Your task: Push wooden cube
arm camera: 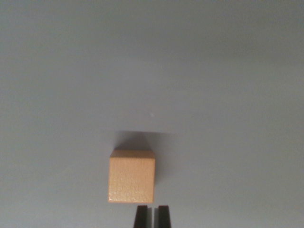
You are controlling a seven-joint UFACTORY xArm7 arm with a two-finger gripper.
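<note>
Wrist view, single frame. We see the wooden cube (131, 176) in the lower centre of the frame, resting on a plain grey surface (223, 85) with its shadow cast toward the top of the frame. Nothing else lies near it.

The gripper (151, 216) enters at the bottom edge, just right of the cube's centreline. Its two dark fingertips (141, 217) stand nearly together, with only a thin slit between them, and hold nothing. In the frame they sit just below the cube's near face; they are still well above the cube and do not touch it.

Step in hand, as we judge it: coming down toward the cube from above, not yet pushing it.

Notes for doing it well: the tips are offset toward the cube's right half, so a straight push may rotate the cube. We would shift slightly toward the frame's left first, keep the fingers narrow as one blunt pusher, get low, and advance slowly.
</note>
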